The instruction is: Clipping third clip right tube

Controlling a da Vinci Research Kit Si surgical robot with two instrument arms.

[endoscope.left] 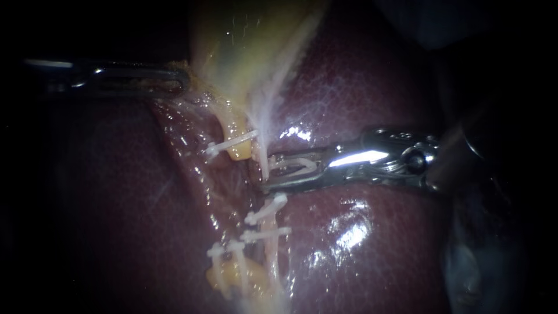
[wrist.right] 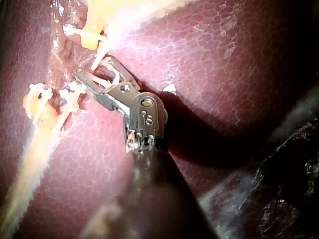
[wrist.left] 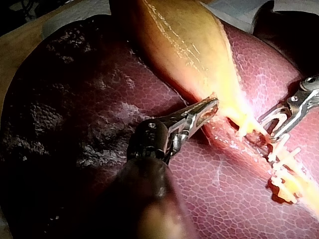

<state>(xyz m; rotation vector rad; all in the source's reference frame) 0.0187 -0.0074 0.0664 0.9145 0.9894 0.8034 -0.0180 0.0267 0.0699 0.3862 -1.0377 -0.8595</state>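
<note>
right instrument: jaws hold a white clip, right tube between their tips | left instrument: jaws clamped on gallbladder edge

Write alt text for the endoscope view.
My right instrument, its jaws holding a white clip, meets the right tube just above two clips already on it. My left instrument grips the edge of the yellow gallbladder; dark red liver lies all around.
</note>
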